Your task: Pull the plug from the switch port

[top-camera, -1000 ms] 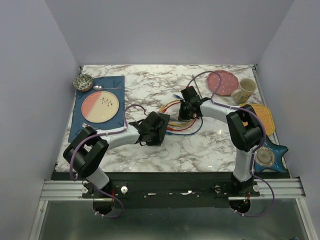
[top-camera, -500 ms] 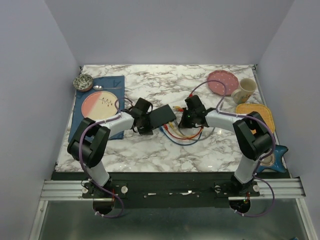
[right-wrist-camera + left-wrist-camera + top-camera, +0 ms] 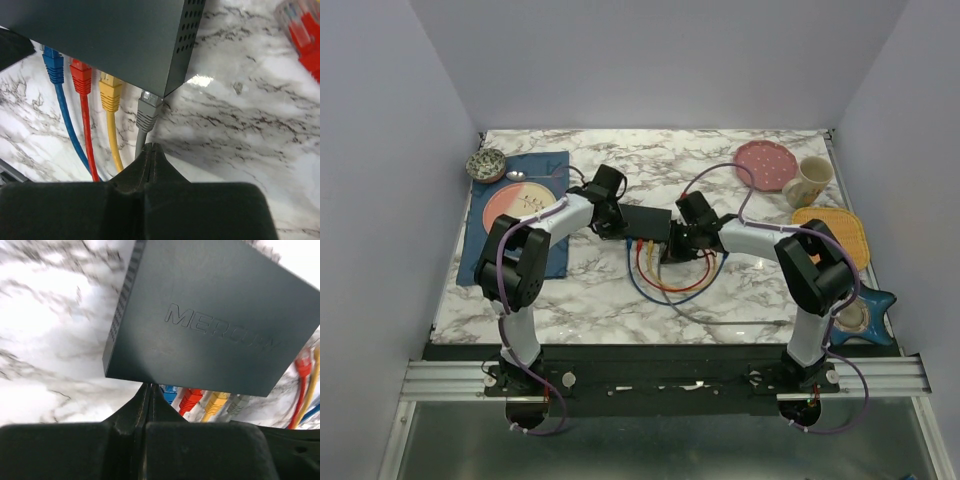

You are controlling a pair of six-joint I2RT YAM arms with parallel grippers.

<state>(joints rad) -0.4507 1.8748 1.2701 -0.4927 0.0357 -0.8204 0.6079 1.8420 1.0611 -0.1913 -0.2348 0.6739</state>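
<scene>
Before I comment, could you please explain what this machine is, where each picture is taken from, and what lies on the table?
This is a left arm and a right arm, both robotic, bolted at the near edge of a marble table. The wide picture looks down from above and behind them; the two close ones come from wrist cameras. A flat black switch lies mid-table with a blue plug, red plug, yellow plug and grey plug in one edge. The left tool is shut, tips at the switch. The right tool is shut just below the grey plug; whether it pinches the grey cable is unclear. A dotted plate and a mug stand aside.
</scene>
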